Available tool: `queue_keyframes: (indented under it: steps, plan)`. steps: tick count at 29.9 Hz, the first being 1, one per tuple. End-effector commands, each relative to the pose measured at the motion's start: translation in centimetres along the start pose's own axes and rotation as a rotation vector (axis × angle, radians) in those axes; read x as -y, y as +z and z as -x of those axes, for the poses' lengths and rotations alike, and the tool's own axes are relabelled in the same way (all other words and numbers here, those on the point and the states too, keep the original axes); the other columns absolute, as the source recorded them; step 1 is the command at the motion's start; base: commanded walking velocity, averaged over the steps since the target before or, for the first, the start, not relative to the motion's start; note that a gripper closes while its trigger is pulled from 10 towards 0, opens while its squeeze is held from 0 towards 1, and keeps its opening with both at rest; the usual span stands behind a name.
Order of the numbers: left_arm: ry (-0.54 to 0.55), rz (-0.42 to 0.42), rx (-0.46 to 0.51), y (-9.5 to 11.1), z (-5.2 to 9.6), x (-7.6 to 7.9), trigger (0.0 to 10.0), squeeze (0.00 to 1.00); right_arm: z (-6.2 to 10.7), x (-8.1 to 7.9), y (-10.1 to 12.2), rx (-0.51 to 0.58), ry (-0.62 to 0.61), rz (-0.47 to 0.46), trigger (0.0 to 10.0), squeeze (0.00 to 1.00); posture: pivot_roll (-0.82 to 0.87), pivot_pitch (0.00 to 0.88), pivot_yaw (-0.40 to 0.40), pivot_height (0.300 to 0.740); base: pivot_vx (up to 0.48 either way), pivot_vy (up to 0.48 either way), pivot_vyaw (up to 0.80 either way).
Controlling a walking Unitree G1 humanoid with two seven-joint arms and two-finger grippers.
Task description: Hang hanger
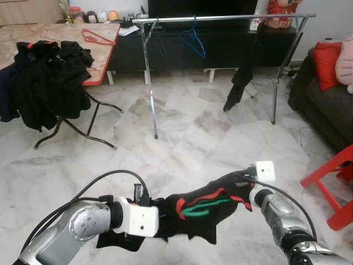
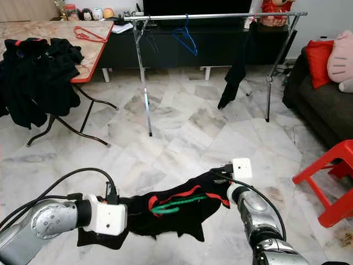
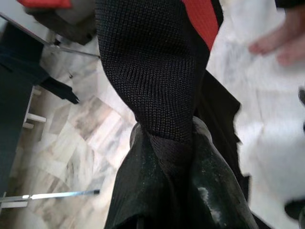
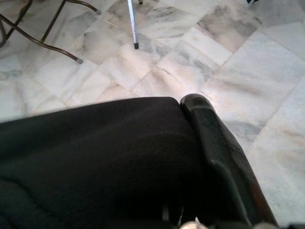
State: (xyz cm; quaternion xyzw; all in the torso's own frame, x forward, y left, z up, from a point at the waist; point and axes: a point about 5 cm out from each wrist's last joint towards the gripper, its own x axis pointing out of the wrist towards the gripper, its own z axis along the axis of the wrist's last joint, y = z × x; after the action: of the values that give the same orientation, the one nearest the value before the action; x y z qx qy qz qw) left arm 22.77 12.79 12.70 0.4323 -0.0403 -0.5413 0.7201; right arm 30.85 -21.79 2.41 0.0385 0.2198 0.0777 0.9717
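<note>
A black garment (image 1: pixel 193 212) with red trim is stretched low over the floor between my two arms, and a green hanger (image 1: pixel 205 208) lies in its folds. My left gripper (image 3: pixel 167 143) is shut on a twisted bunch of that fabric. At the other end my right gripper (image 4: pixel 183 112) is shut on the garment; one finger (image 4: pixel 205 124) shows and cloth covers the other. Ahead stands a metal clothes rail (image 1: pixel 220 18) holding a blue hanger (image 1: pixel 193 38), a dark hanger (image 1: pixel 156 36) and a hanging black garment (image 1: pixel 242 72).
A folding table (image 1: pixel 102 52) on the left carries a heap of black clothes (image 1: pixel 49 77) and a red hanger (image 1: pixel 96 37). A dark sofa (image 1: pixel 325 110) with a red cushion and a red stool (image 1: pixel 336 185) stand on the right. Marble floor lies open between me and the rail.
</note>
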Motion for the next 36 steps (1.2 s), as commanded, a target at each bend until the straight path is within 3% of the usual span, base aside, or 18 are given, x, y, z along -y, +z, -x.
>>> queue_keyframes:
  steps: [1,6,12,15,16,18,21,29,36]
  plan:
    - [0.058,-0.009,0.114,2.0,0.2,-1.3,10.0,0.0,0.2,0.1,-0.9,-0.039,-0.009,-0.005,0.0,0.0,0.02,0.0,-0.049,0.716,0.0,0.0,0.0]
    - [0.081,0.003,0.121,1.8,0.8,-1.8,10.0,0.0,0.7,0.3,-2.1,-0.075,-0.031,-0.012,0.0,0.0,0.02,0.0,-0.049,0.716,0.0,0.0,0.0]
    - [-0.049,-0.016,0.101,1.7,1.3,-0.8,10.0,0.0,1.0,0.8,-2.7,-0.104,-0.048,-0.003,0.0,0.0,0.03,0.0,-0.049,0.716,0.0,0.0,0.0]
    - [-0.103,-0.088,0.059,1.4,1.2,-0.4,10.0,0.0,1.0,0.9,-2.5,-0.104,-0.046,0.01,0.0,0.0,0.03,0.0,-0.05,0.716,0.0,0.0,0.0]
    - [-0.115,-0.168,0.024,1.1,1.0,-0.5,10.0,0.0,0.9,1.0,-2.2,-0.093,-0.046,0.008,0.0,0.0,0.03,0.0,-0.05,0.716,0.0,0.0,0.0]
    - [-0.082,-0.236,0.001,0.9,0.7,-1.0,10.0,0.0,0.8,1.2,-1.6,-0.075,-0.049,0.001,0.0,0.0,0.03,0.0,-0.05,0.716,0.0,0.0,0.0]
    - [-0.039,-0.249,0.022,1.0,0.5,-1.4,10.0,0.0,0.7,1.1,-1.3,-0.07,-0.047,0.006,0.0,0.0,0.02,0.0,-0.045,0.716,0.0,0.0,0.0]
    - [0.198,-0.291,0.157,2.9,0.7,-3.9,10.0,0.0,0.7,0.8,-2.0,-0.093,-0.038,0.009,0.0,0.0,0.03,0.0,-0.048,0.716,0.0,0.0,0.0]
    - [0.216,-0.3,0.192,3.3,0.7,-4.0,10.0,0.0,0.7,0.5,-2.2,-0.103,-0.028,0.01,0.0,0.0,0.03,0.0,-0.048,0.716,0.0,0.0,0.0]
